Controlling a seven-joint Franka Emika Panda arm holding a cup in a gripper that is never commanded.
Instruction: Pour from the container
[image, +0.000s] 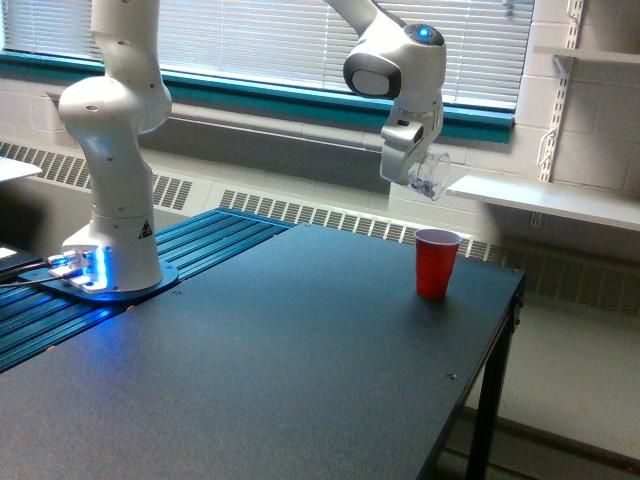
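- Dark matte table (300, 350) fills the lower frame; behind it a window with closed blinds (250, 40) over a teal sill, and a radiator grille along the wall.
- White shelf (550, 200) sits on the wall at the exterior view's right, with a second shelf above it.
- White arm base (110, 240) stands on a blue ribbed mat (200, 240) at the exterior view's left; blue light glows at its foot.
- Arm reaches across the top of the frame; its wrist joint shows a small blue light.
- Gripper (412, 170) hangs in the air above the far right part of the table, fingers pointing roughly level.
- Fingers are closed around a clear cup (428, 178), which is tilted with its mouth toward the exterior view's right. How firmly they press cannot be made out.
- Small dark bits show faintly through the clear cup wall; too small to identify.
- Red cup (436, 262) stands upright on the table near its far right corner, below the clear cup and well apart from it.
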